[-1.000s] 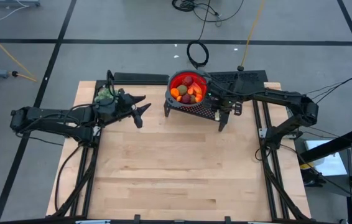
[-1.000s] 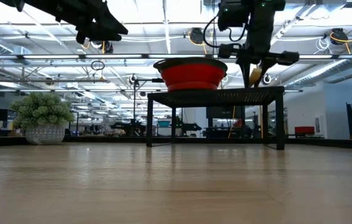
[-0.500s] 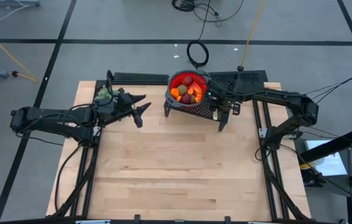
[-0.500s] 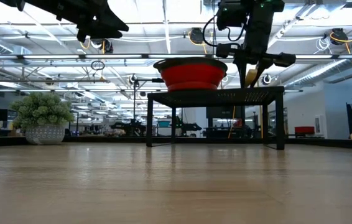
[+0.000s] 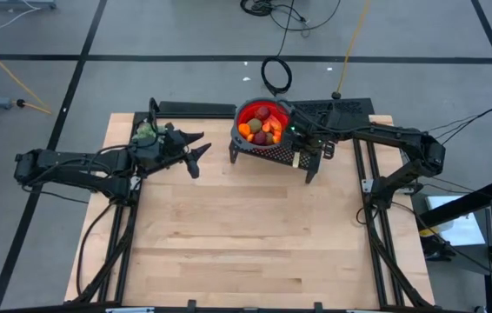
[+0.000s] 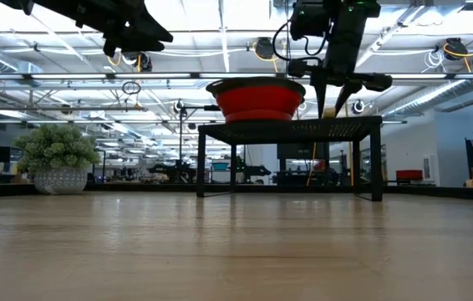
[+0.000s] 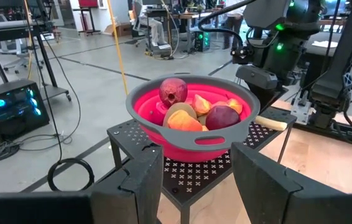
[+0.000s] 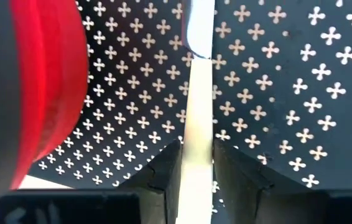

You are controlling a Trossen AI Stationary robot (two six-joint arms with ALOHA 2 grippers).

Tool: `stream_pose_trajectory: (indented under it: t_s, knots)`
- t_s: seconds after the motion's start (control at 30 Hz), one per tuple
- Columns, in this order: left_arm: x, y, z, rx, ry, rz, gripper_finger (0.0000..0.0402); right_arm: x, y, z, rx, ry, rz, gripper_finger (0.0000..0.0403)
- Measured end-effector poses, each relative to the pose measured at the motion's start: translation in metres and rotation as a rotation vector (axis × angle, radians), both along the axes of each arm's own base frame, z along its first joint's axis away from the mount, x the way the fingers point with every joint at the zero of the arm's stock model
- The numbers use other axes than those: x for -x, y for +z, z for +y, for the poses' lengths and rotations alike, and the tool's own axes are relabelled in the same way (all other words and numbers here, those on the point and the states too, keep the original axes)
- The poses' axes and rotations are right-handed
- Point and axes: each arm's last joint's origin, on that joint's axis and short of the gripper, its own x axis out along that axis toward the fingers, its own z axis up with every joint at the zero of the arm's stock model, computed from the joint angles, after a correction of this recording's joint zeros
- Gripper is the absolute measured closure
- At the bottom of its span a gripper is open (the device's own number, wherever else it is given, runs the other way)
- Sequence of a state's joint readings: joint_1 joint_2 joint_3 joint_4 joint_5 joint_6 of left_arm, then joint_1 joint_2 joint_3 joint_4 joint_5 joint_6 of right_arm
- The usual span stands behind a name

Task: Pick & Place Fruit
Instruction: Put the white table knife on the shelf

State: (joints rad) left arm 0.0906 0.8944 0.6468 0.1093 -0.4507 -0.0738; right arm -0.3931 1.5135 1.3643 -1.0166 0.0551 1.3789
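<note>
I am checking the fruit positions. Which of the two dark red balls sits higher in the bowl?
The dark red ball at the red bowl's far rim sits higher, on the pile; the other ball lies lower beside the orange pieces.

I work in a robotics lab: ceiling trusses (image 6: 178,77), rolling desks (image 7: 5,28), floor cables (image 5: 274,12), a humming computer tower (image 7: 11,107).

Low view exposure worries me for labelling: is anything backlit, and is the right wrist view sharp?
Low view: bright ceiling lights leave the stand and right gripper as silhouettes; the red bowl keeps colour. Right wrist view: the knife is crisp; the bowl's rim looks blurred.
</note>
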Motion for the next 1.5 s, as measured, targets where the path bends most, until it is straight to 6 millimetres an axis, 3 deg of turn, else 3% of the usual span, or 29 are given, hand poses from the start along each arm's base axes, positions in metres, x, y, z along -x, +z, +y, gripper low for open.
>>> stream_pose_trajectory:
  t_s: [1.07, 1.27, 1.5]
  knots:
    - [0.0, 0.0, 0.0, 0.012, 0.002, -0.007, 0.0213, -0.004, 0.003, -0.003, 0.052, 0.006, -0.045, 0.0331]
    - [0.0, 0.0, 0.0, 0.014, 0.002, -0.009, 0.0213, 0.005, 0.015, 0.001, 0.076, 0.034, -0.071, 0.0351]
    - [0.001, 0.001, 0.0, 0.019, -0.004, -0.016, 0.0213, 0.027, 0.042, 0.014, 0.203, 0.092, -0.108, 0.038]
